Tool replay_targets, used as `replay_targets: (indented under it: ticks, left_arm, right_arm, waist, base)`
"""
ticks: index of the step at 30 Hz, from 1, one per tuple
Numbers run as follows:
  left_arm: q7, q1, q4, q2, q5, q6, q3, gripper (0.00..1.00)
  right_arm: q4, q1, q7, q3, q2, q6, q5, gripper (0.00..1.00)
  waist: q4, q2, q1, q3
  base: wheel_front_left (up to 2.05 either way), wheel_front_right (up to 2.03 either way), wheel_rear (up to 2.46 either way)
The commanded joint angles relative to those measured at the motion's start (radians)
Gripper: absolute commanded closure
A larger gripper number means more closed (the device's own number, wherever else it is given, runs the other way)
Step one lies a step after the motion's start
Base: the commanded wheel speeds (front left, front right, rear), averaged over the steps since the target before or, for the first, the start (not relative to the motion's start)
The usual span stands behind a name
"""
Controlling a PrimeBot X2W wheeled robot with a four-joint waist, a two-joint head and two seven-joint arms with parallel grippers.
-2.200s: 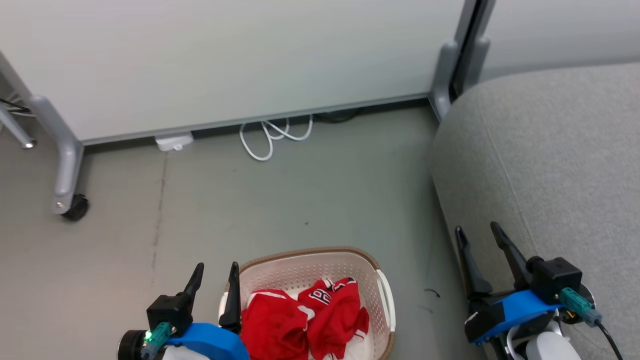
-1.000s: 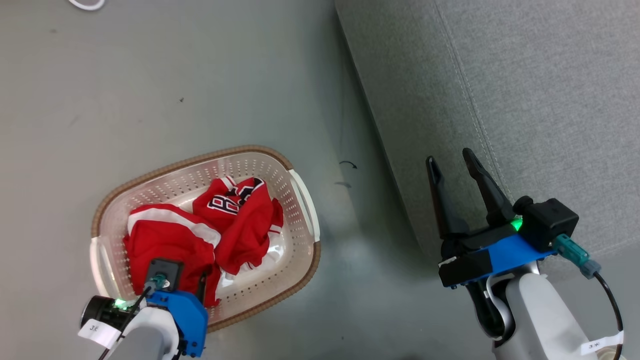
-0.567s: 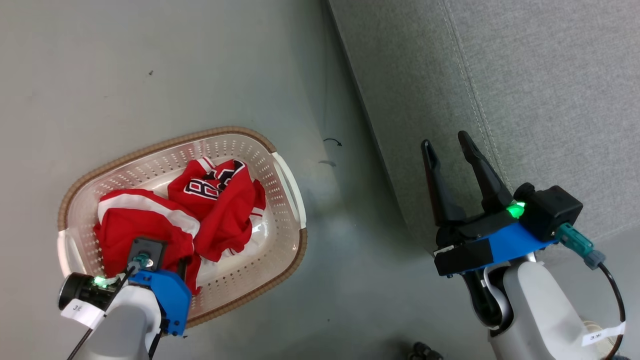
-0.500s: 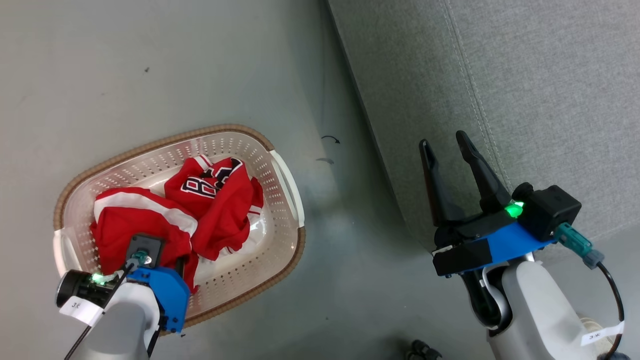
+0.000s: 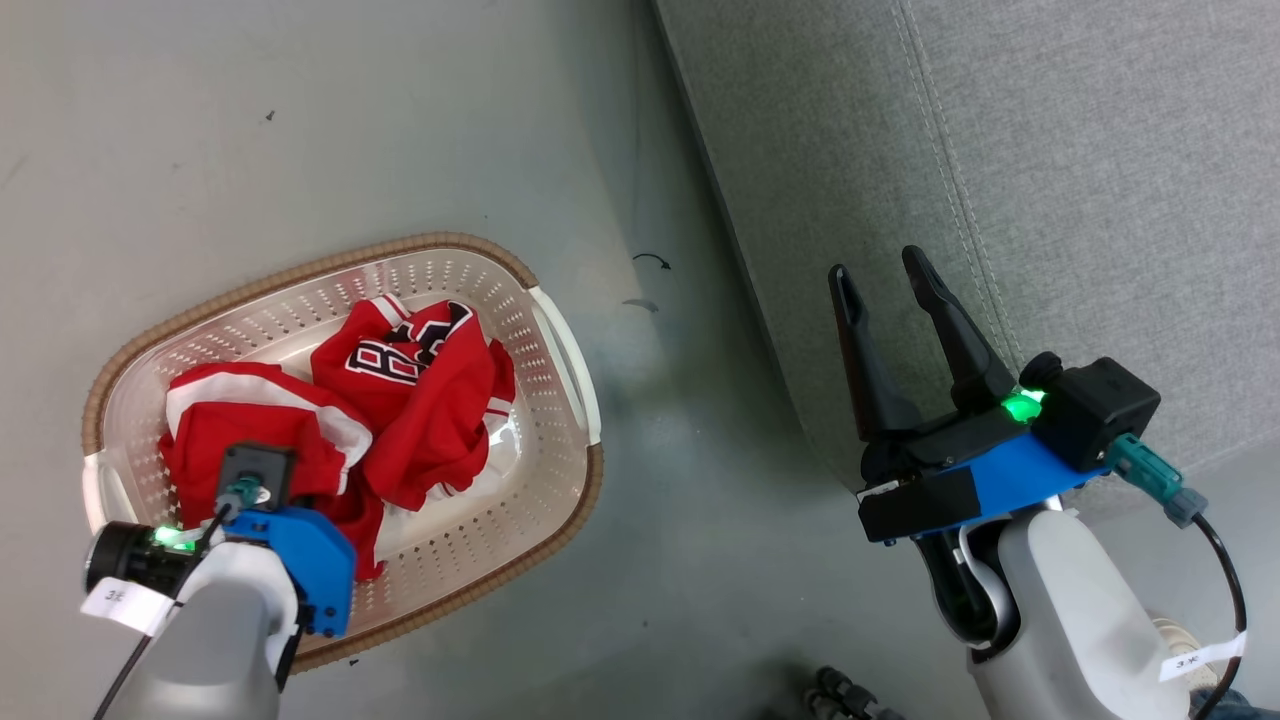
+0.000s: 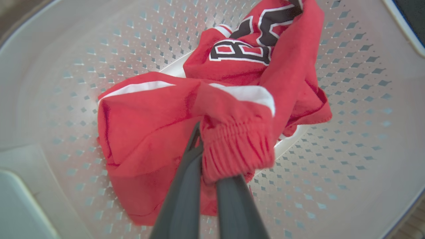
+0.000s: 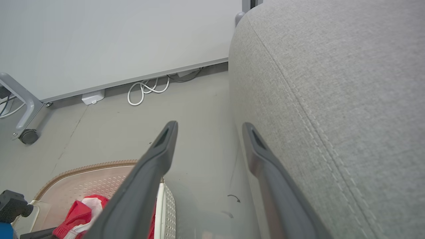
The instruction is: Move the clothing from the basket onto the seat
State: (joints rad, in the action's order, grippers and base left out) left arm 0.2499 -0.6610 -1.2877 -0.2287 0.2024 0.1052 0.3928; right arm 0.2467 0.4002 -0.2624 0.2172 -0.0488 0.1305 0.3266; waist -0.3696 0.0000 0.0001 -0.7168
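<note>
Head view places one basket (image 5: 300,268) at the lower left of the frame, on the grey floor (image 5: 400,120). It is cream-white and oval, with perforated walls, a brown woven-look rim and two white side handles (image 5: 570,345), one at each end. Two soft red garments lie crumpled inside it, touching each other. The striped garment (image 5: 215,425) lies toward the basket's left end and carries a broad white band. The lettered garment (image 5: 425,400) lies right of it, nearer the basket's middle, and shows black letters edged in white with thin white trim at its hem.

Left wrist view shows the left gripper (image 6: 206,149) rising from the bottom centre. Its two dark fingers are pressed together on the gathered elastic waistband of the striped garment, and red cloth bunches over the right-hand finger. The lettered garment is at the upper middle of that frame, with the basket's perforated wall around both.

At the right of the head view the right gripper (image 5: 877,265) has its two fingers spread wide with nothing between them. They point up the frame in front of the near edge of the seat (image 5: 1050,150). This is one big grey fabric cushion with a rounded edge and a stitched seam line, and it takes up the upper right.
</note>
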Motion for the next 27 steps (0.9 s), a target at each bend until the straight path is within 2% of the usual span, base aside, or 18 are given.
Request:
replay_targets:
  ticks: [1, 12, 16, 27]
  left_arm:
    - [0.008, -0.018, 0.0, 0.009, 0.001, -0.004, -0.001, 1.0]
    - [0.004, -0.012, -0.002, 0.046, 0.018, -0.025, 0.011, 1.0]
    - [0.007, 0.001, -0.002, 0.059, 0.024, -0.019, 0.019, 1.0]
    - [0.016, 0.075, 0.015, 0.119, 0.049, -0.011, 0.023, 1.0]
  right_arm:
    - [-0.003, 0.016, -0.004, 0.001, -0.003, 0.0, 0.0, 0.0]
    - [0.01, 0.021, -0.004, 0.004, -0.003, 0.0, -0.01, 0.0]
    - [0.018, 0.017, -0.004, 0.002, -0.003, 0.0, -0.016, 0.0]
    - [0.062, -0.02, -0.004, 0.0, -0.003, 0.0, -0.057, 0.0]
  waist:
    - [0.001, 0.0, -0.0001, 0.0]
    - [0.018, 0.0, -0.0001, 0.025]
    - [0.03, 0.0, -0.0001, 0.051]
    - [0.109, 0.0, -0.0001, 0.222]
  base:
    - [0.0, 0.0, 0.0]
    - [0.0, 0.0, 0.0]
    - [0.0, 0.0, 0.0]
    - [0.0, 0.0, 0.0]
